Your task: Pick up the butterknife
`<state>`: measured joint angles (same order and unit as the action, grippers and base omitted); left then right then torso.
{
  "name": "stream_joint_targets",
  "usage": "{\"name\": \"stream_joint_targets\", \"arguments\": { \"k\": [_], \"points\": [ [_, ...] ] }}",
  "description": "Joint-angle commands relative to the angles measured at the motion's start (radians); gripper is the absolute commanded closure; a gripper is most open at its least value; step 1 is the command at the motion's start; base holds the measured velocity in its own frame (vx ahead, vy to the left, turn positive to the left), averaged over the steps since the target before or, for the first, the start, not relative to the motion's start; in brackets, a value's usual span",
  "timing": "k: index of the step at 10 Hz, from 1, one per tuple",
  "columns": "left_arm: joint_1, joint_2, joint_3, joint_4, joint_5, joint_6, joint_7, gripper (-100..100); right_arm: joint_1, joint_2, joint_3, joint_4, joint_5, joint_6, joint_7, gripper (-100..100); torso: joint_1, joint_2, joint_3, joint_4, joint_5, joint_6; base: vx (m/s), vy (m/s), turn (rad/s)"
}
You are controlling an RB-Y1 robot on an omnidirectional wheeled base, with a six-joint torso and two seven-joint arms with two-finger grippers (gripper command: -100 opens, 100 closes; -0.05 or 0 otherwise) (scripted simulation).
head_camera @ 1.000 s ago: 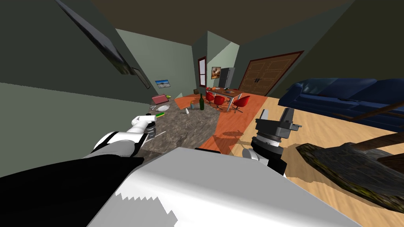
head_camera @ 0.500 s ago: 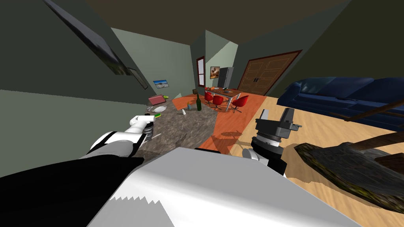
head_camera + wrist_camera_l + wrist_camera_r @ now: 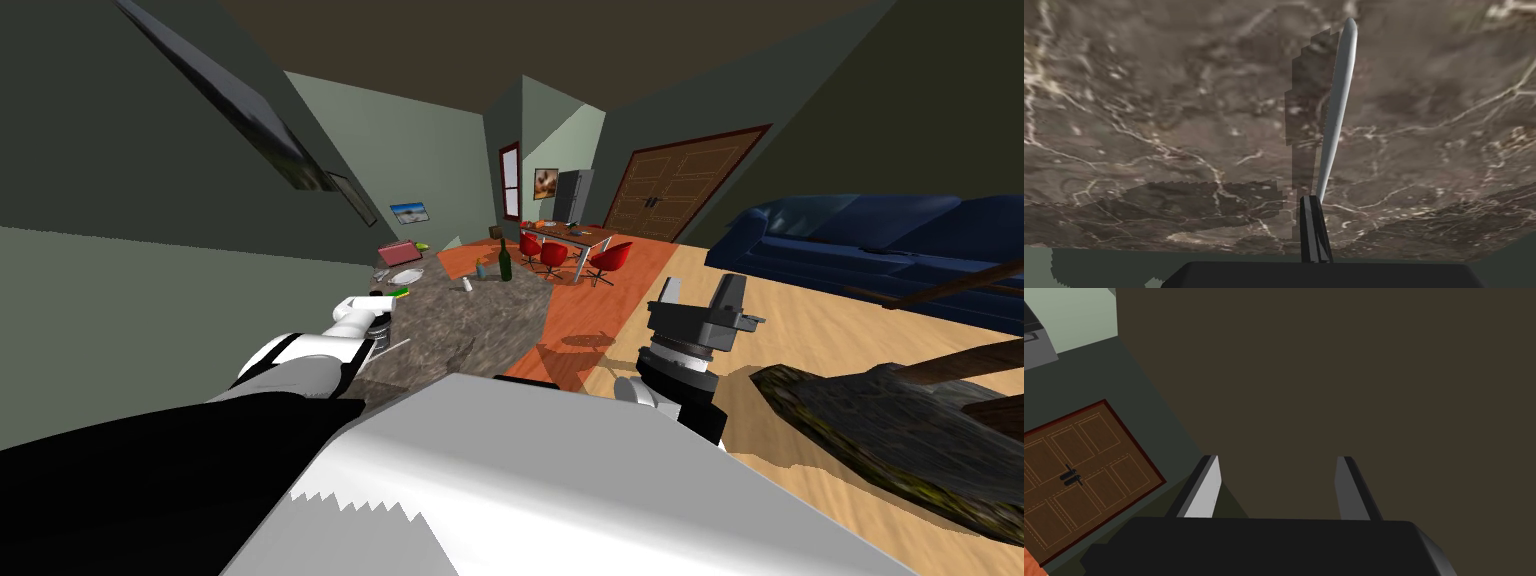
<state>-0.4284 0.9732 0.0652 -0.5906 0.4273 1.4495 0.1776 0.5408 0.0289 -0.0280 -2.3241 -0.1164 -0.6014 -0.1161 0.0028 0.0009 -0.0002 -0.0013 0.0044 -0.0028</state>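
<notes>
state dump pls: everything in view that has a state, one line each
butterknife: gripped at one end, blade sticking out over the marble counter; its shadow is offset, so it is likely lifted clear
left gripper: jaws shut on the butterknife
right gripper: jaws open, empty
double door: closed
green bottle: upright on the counter
</notes>
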Motion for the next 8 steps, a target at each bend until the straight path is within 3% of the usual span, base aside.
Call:
{"name": "stream_joint_targets", "arguments": {
  "k": [1,3,4,5,8],
  "points": [
    [0.000,0.000,0.000,0.000,0.000,0.000,0.000,100,0.000,0.000,0.000,0.000,0.000,0.000,0.000,0,0.000,0.000,0.000,0.000,0.000,0.000,0.000,0.000,0.000],
    [0.000,0.000,0.000,0.000,0.000,0.000,0.000,100,0.000,0.000,0.000,0.000,0.000,0.000,0.000,0,0.000,0.000,0.000,0.000,0.000,0.000,0.000,0.000,0.000],
    [0.000,0.000,0.000,0.000,0.000,0.000,0.000,0,0.000,0.000,0.000,0.000,0.000,0.000,0.000,0,0.000,0.000,0.000,0.000,0.000,0.000,0.000,0.000,0.000],
    [0.016,0.007,-0.017,0.008,-0.029,-0.015,0.004,-100,0.000,0.000,0.000,0.000,0.000,0.000,0.000,0,0.000,0.000,0.000,0.000,0.000,0.000,0.016,-0.025,-0.014],
    [0.036,0.015,-0.039,0.019,-0.064,-0.033,0.010,-100,0.000,0.000,0.000,0.000,0.000,0.000,0.000,0,-0.003,-0.002,-0.001,0.000,-0.001,0.000,0.024,-0.041,-0.005]
  ]
}}
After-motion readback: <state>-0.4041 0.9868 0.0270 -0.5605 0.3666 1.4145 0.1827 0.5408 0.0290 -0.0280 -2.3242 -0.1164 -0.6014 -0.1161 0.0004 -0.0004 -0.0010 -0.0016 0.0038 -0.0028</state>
